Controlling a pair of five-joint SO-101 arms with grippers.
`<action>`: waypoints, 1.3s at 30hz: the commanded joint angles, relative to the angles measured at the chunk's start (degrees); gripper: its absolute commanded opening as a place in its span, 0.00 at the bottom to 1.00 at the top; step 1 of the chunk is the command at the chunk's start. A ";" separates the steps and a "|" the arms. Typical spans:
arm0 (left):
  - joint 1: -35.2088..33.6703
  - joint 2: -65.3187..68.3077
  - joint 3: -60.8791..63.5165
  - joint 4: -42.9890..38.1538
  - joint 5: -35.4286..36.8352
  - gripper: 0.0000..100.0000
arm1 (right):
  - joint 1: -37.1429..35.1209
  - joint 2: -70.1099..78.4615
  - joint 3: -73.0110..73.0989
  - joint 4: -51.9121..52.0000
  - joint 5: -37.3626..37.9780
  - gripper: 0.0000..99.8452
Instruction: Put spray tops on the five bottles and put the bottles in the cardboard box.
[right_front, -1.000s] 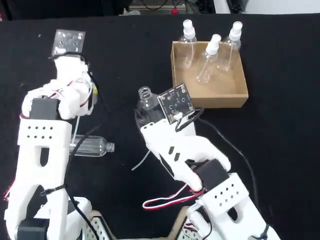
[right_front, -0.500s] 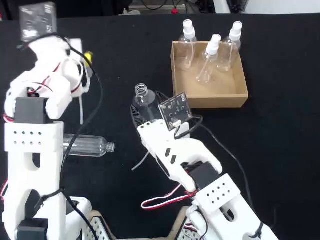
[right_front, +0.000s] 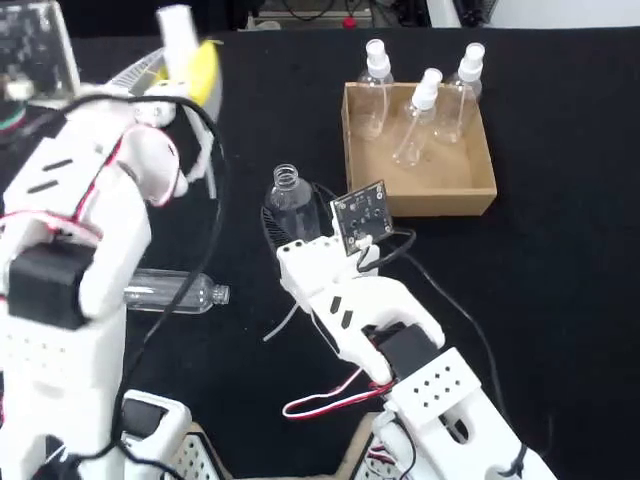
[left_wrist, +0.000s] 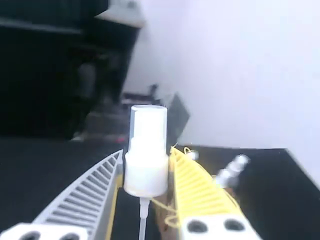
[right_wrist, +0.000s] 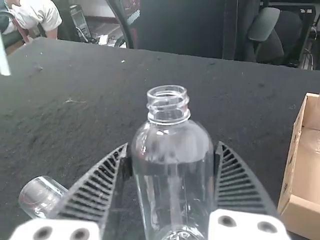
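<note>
Step in hand, in our judgement: fitting a top to the fourth bottle.

The right arm's jaws pinch a clear plastic bottle (right_wrist: 172, 150) on both sides of its body. It is upright, with its threaded neck open, over the middle of the black cloth-covered table (right_front: 560, 300). The left arm's jaws pinch a white plastic spray top (left_wrist: 146, 150) at its collar. The top is raised high and well apart from that neck, and its thin dip tube (left_wrist: 142, 220) hangs below.

We advise bringing the top over the mouth with the tube plumb and feeding the tube in first. It should then be lowered straight, and the collar seated only after that. The right arm should keep the bottle upright and firm against the push. The likely fault is the flexible tube catching on the rim.

Materials, near to far:
- A second uncapped clear bottle (right_front: 175, 293) lies on its side beside the left arm. It is smooth and cylindrical and looks liable to roll.
- The held bottle is thin-walled and glossy, with rounded shoulders and a ridged thread.
- The jaws are ribbed printed plastic, dark on the right arm, grey and yellow on the left.
- The brown open-topped cardboard box (right_front: 420, 205) is matte and square and stands at the far side of the table.
- Three capped bottles (right_front: 418, 120) lean inside the box.

Two bottles remain to be done.
</note>
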 joint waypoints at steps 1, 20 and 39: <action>5.32 -3.87 2.59 -8.44 0.62 0.11 | -0.62 -1.27 -0.31 -1.76 -0.62 0.20; 10.95 -12.75 26.42 -35.60 0.35 0.11 | -0.70 -11.38 3.82 -1.67 -0.62 0.20; 18.51 -12.84 27.38 -35.78 0.35 0.11 | -0.62 -21.14 9.89 -1.49 -0.62 0.20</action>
